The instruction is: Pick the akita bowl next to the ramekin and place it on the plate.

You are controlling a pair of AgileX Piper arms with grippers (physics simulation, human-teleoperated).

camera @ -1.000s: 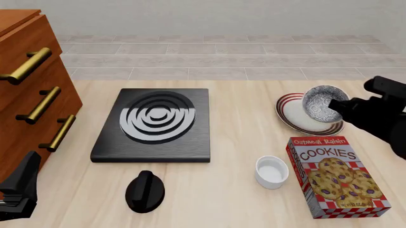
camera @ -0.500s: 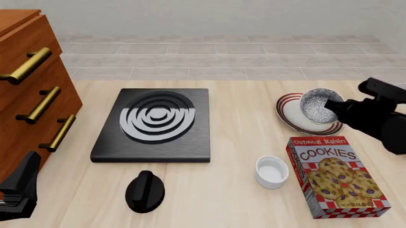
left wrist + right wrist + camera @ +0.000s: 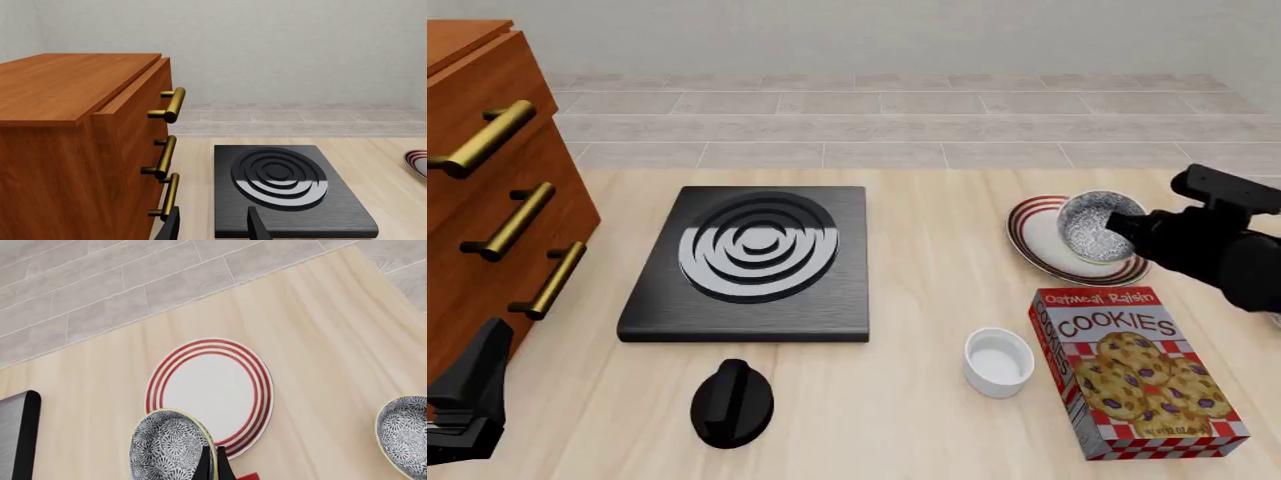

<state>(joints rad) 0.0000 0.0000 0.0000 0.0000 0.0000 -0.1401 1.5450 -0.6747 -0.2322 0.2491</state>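
The akita bowl [image 3: 1094,229], speckled dark and white inside, hangs tilted over the right part of the red-ringed plate [image 3: 1038,240]. My right gripper [image 3: 1130,226] is shut on its rim. In the right wrist view the two thin fingers [image 3: 203,466] pinch the akita bowl [image 3: 167,446] at its edge, with the plate [image 3: 210,390] just beyond. The white ramekin [image 3: 998,362] stands nearer, left of the cookie box. My left gripper [image 3: 465,398] rests at the near left, open and holding nothing, fingers [image 3: 173,228] apart.
A red cookies box [image 3: 1134,372] lies near the ramekin. A black stove slab [image 3: 754,262] and black knob [image 3: 731,402] fill the middle. A wooden drawer cabinet [image 3: 487,190] stands at left. A second patterned bowl [image 3: 404,433] sits right of the plate.
My right gripper has carried the akita bowl lower and slightly left, closer over the plate. The left arm has not moved.
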